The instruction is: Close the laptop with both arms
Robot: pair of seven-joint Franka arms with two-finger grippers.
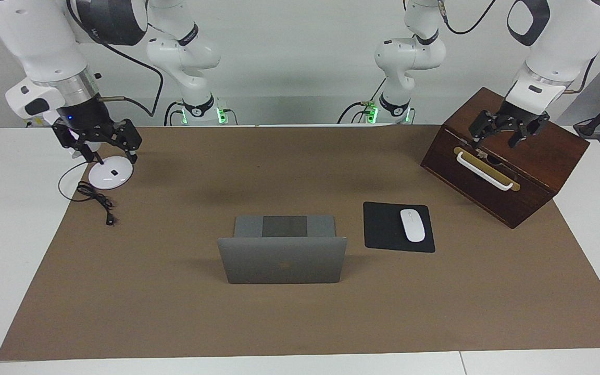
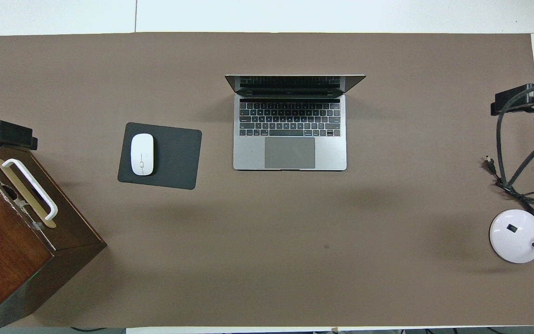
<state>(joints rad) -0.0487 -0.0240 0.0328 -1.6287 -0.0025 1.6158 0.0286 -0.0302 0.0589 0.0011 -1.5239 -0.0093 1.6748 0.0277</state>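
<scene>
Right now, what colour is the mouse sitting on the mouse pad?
White. The mouse lies on a black mouse pad; the overhead view shows it best.

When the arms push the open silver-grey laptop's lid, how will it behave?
The thin silver-grey metal laptop looks stiff, so its upright lid should swing at the hinge rather than bend. It rests flat on the brown mat; a high push might slide or tip it.

The laptop (image 1: pixel 282 259) looks matt grey metal; the box (image 1: pixel 508 156) is glossy dark wood; the table cover (image 1: pixel 300 323) seems matt paper.
</scene>
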